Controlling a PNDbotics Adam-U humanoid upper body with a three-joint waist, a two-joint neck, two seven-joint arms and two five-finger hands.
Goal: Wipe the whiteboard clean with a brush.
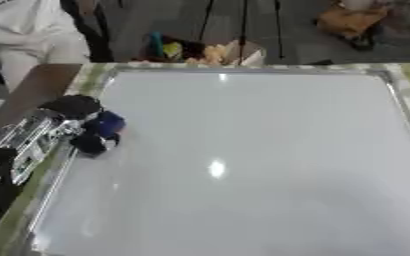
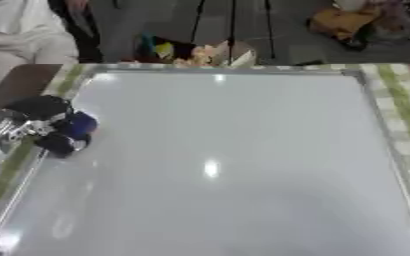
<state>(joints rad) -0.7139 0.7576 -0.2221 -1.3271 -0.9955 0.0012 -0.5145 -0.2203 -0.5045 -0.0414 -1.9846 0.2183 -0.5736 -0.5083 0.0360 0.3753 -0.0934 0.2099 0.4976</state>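
The whiteboard (image 1: 243, 165) lies flat on the tabletop (image 2: 401, 100), filling most of both views, its silver frame running close to the left arm. Its surface looks bare and glossy, with a ceiling light reflected near the middle; no ink marks stand out on it.

The left hand (image 1: 90, 131) comes in from the left edge and sits over the board's left margin, roughly a third of the way down from the far rail. Its fingers (image 1: 89, 144) are curled around a small blue brush (image 1: 108, 123), which shows as a rounded blue block between the dark fingers and appears to touch the board just inside the frame. The brush is too blurred to tell which way its long axis runs.

The right hand shows in neither view, so the left is the only hand placed for the work.

Almost the whole board lies to the right of the brush, with a smaller strip toward the far rail and a longer one toward the near edge. Any sweep from here would have to run rightward across the surface, away from the left frame
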